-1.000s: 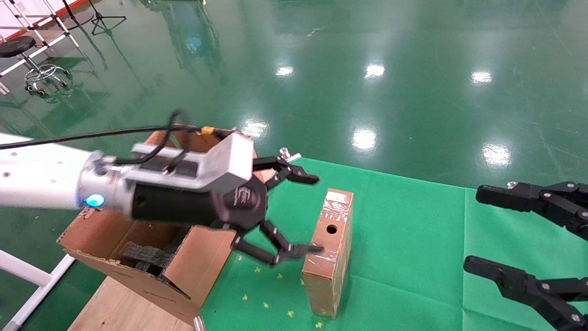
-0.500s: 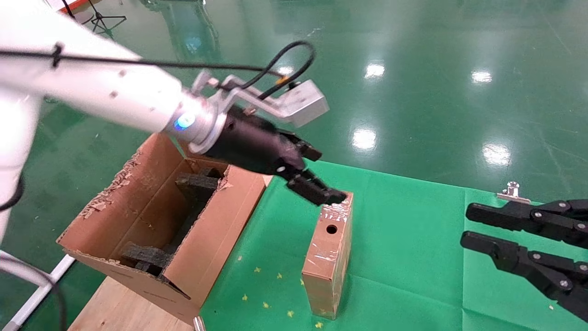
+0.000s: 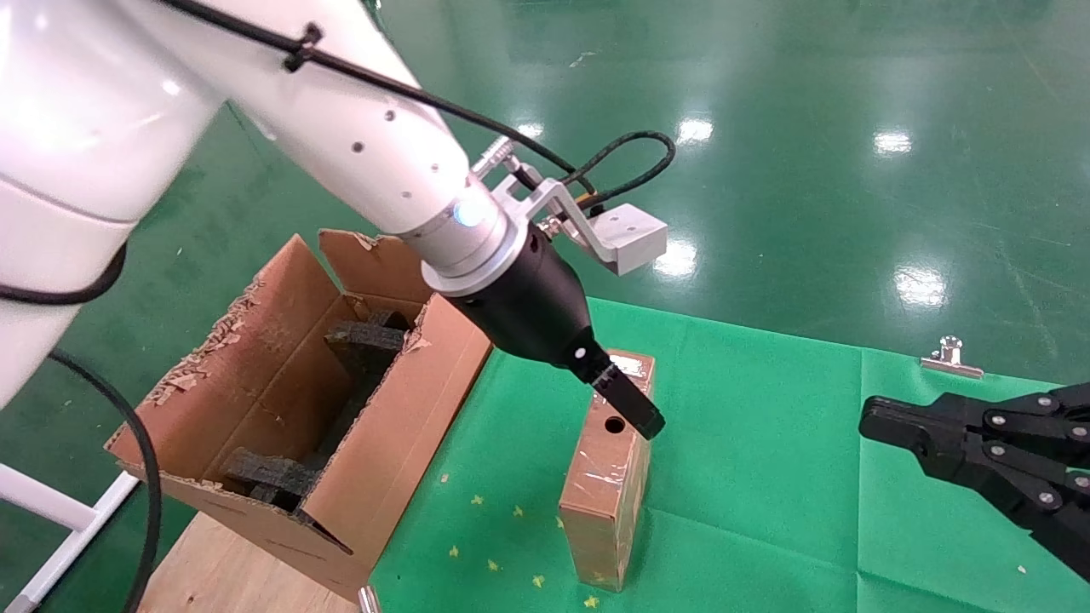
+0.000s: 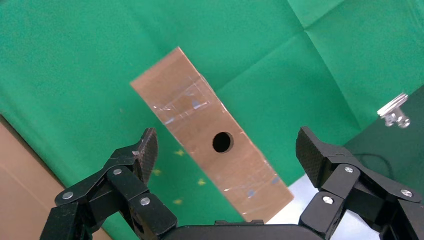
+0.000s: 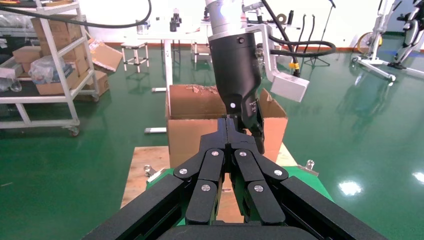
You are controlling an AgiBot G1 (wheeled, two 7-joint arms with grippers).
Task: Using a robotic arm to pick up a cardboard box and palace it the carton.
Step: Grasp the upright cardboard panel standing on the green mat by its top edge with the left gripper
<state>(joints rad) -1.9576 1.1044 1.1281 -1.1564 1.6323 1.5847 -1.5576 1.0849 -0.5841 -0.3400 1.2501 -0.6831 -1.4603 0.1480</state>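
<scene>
The slim taped cardboard box (image 3: 606,494) stands on its long edge on the green cloth, the narrow face with the round hole up. My left gripper (image 3: 634,410), on the white arm, points down right over that face, close above it. In the left wrist view its fingers (image 4: 145,150) are spread wide on either side of the box (image 4: 192,107), not touching it. The large ragged carton (image 3: 281,400) with black foam inside stands to the left of the box. My right gripper (image 3: 881,421) is shut and empty at the right over the cloth.
A metal clip (image 3: 951,358) pins the green cloth (image 3: 766,477) at its far right edge. The carton rests on a wooden board (image 3: 221,570). The right wrist view shows shelving with boxes (image 5: 50,60) beyond the shiny green floor.
My left arm has come down a little closer to the box, and the gripper has turned to point down. My right gripper has closed from wide open to shut.
</scene>
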